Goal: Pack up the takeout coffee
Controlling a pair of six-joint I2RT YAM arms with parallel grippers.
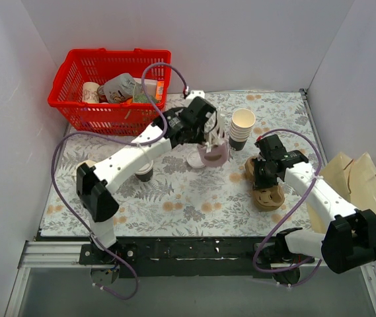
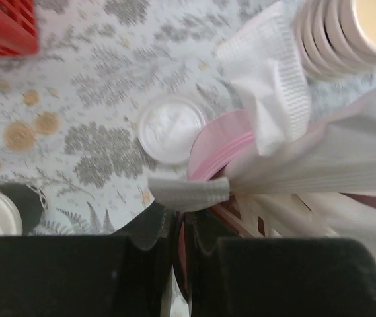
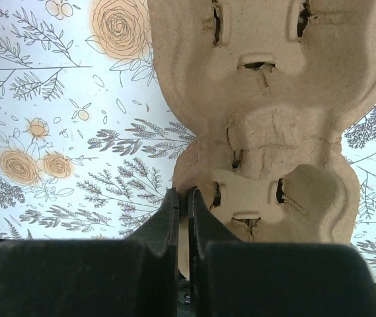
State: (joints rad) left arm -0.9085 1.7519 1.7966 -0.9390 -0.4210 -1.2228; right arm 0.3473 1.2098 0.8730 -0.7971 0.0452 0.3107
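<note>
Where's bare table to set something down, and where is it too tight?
Widest bare patch: near-centre mat, between the takeout coffee and the cup carrier. Another at the far right corner behind the cream cup stack. Crowded around the pink cup, the loose white lid and the stack.

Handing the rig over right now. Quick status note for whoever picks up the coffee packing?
Left gripper: jaws look shut on the rim of the pink cup of white sticks, which is not the job's item.
Right gripper: jaws shut on the edge of the brown moulded-pulp cup carrier; its visible wells are empty.
Dark brown paper coffee cup with white lid: upright on the table beside the left forearm, ungripped.
Done: nothing packed yet.
Left: free the left gripper, then probably seat the coffee in the carrier. A tan paper bag lies at the right table edge.
</note>
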